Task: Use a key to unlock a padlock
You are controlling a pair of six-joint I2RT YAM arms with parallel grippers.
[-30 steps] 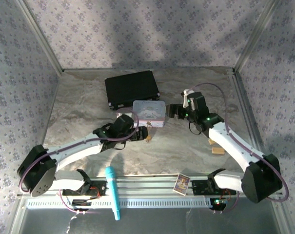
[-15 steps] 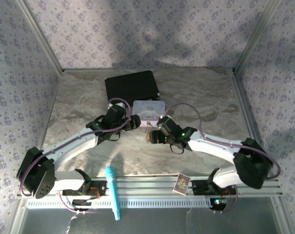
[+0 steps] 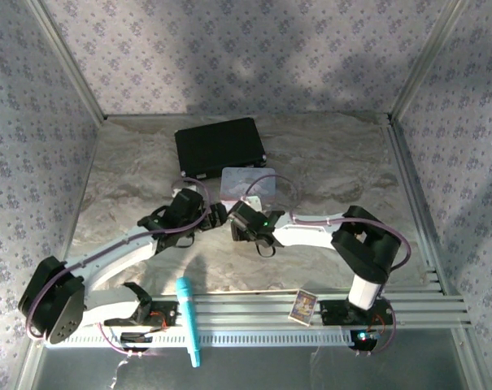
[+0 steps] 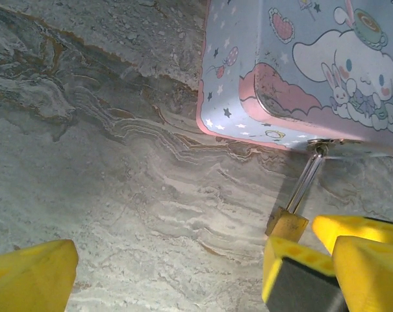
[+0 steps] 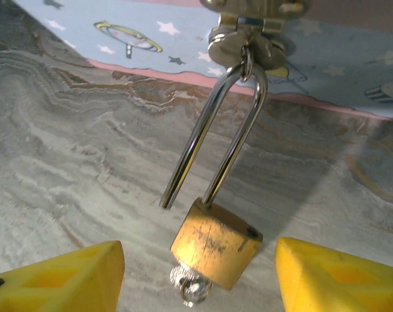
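Observation:
The brass padlock [image 5: 215, 244] hangs by its silvery shackle [image 5: 230, 123] from the hasp of the pastel tin box [image 5: 151, 29]. One shackle leg is out of the body. The small silvery key [image 5: 191, 287] sticks out of the padlock's underside. My right gripper [image 5: 199, 283] is open, with a yellow finger on either side of the padlock and touching nothing. My left gripper [image 4: 164, 279] is open too. The padlock [image 4: 287, 224] hangs just beyond its right finger [image 4: 293, 266], outside the gap. From above, both grippers meet in front of the tin box [image 3: 247, 183].
A black case [image 3: 219, 146] lies behind the tin. A teal marker [image 3: 187, 321] and a small card [image 3: 302, 306] rest on the rail at the near edge. Metal frame posts and patterned walls close in the marbled table [image 3: 343, 162].
My right arm has swung left from the right side of the table to the tin's front, ending around the padlock. My left gripper has shifted slightly left and stays by the tin.

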